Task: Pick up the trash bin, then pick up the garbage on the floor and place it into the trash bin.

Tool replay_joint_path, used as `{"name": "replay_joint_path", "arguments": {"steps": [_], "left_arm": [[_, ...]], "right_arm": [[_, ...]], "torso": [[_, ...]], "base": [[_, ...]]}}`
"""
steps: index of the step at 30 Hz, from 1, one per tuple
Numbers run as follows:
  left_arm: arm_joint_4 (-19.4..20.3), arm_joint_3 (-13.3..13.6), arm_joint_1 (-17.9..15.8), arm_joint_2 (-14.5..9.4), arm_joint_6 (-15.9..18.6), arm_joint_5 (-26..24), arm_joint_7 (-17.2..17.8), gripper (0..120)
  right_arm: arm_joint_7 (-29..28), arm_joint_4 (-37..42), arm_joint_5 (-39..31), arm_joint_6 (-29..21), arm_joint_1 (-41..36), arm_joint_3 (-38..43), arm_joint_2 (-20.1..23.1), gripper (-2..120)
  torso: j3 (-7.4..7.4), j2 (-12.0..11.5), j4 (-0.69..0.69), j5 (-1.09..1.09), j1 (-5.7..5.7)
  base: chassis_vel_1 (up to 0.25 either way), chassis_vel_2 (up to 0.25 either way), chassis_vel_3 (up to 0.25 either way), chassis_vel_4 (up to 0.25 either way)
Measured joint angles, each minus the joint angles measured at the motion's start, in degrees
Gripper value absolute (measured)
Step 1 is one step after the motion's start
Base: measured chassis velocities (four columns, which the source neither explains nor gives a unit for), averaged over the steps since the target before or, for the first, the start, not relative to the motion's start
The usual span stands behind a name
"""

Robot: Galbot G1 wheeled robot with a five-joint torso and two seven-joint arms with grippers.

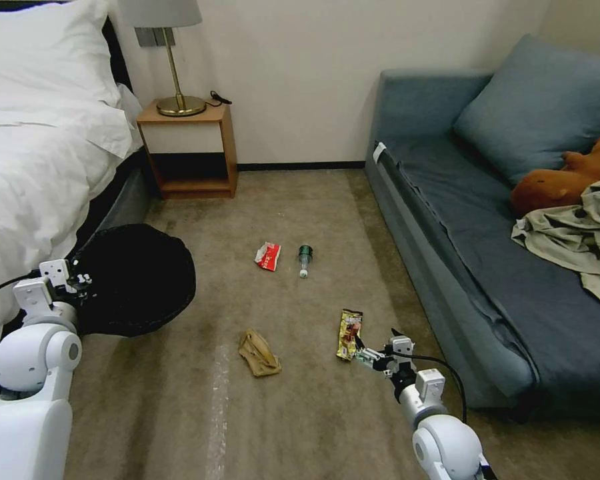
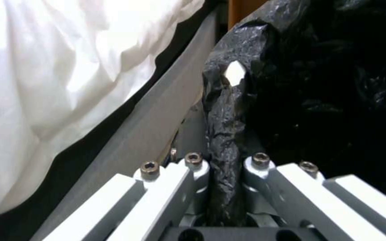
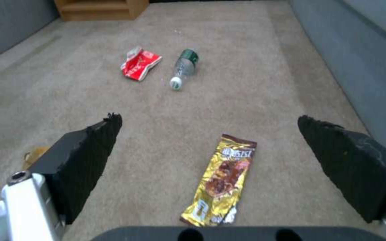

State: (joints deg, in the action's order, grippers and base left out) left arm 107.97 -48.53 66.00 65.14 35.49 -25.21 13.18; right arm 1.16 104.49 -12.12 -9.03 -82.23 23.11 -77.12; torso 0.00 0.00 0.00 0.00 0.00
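Left gripper sits at the lower left of the head view, clamped tight on the bagged rim of the trash bin; the left wrist view shows its fingers pinching a fold of the black liner, with the white bed just beside it. So the bin is in hand, tilted against the bed side.

Right gripper is low in the lower middle of the frame, spread wide and holding nothing. The snack packet lies on the carpet right at its tips, a shade to frame-left and farther up. From the right wrist view the packet lies between the two black pads, its long axis running roughly away from the gripper, tipped slightly sideways. The fingers look set to close across its narrow width, which is the relation the pickup hangs on.

The right arm is plainly the nearer one. The paper wad lies toward the lower centre, the red-and-white wrapper and the small bottle side by side farther up the frame, all untouched.
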Motion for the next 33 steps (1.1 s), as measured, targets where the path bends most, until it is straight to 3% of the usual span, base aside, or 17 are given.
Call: {"name": "replay_joint_path", "arguments": {"steps": [33], "left_arm": [[0.0, 0.1, 0.2, -0.1, -0.1, 0.0, -0.3, 3]], "right_arm": [[0.1, -1.3, 0.6, 0.9, -0.3, -0.7, -0.3, 100]], "torso": [[0.0, 0.0, 0.0, 0.0, 0.0]], "base": [[-0.076, 0.116, 0.069, -0.114]]}}
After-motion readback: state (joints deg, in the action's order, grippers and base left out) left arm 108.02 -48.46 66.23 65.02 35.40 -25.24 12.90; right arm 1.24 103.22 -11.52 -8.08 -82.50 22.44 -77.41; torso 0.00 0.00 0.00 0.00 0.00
